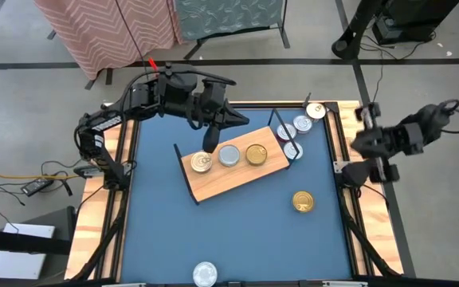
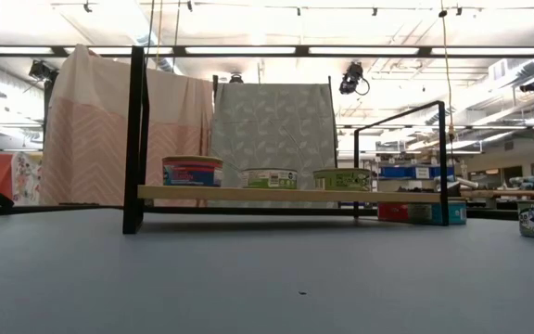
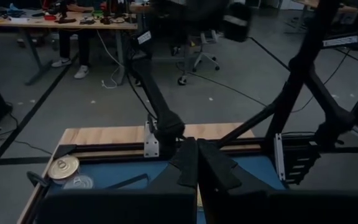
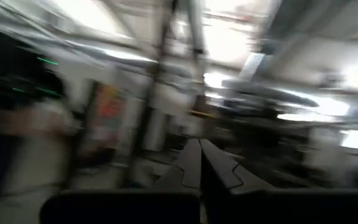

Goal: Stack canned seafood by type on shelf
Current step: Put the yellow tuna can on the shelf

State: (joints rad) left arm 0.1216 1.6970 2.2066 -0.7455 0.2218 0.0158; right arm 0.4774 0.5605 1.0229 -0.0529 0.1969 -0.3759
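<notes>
The shelf (image 1: 237, 177), a light-wood board with black wire ends, lies slanted mid-table. Three cans stand in a row on it: gold (image 1: 202, 163), silver (image 1: 229, 156), gold (image 1: 256, 153). In the low view the leftmost can (image 2: 193, 171) shows a blue side label. More cans (image 1: 300, 127) cluster on the table by the shelf's far right end. A gold can (image 1: 303, 202) and a silver can (image 1: 205, 273) rest flat on the table. My left gripper (image 1: 241, 119) hovers shut above the shelf's far edge. My right gripper (image 1: 358, 142) is shut, raised at the table's right edge.
The blue table has a wooden rim (image 1: 337, 167). The shelf's black wire end frames (image 2: 135, 139) rise above the board. Bare table lies near the front between the two loose cans. Fabric screens (image 2: 119, 130) stand behind the table.
</notes>
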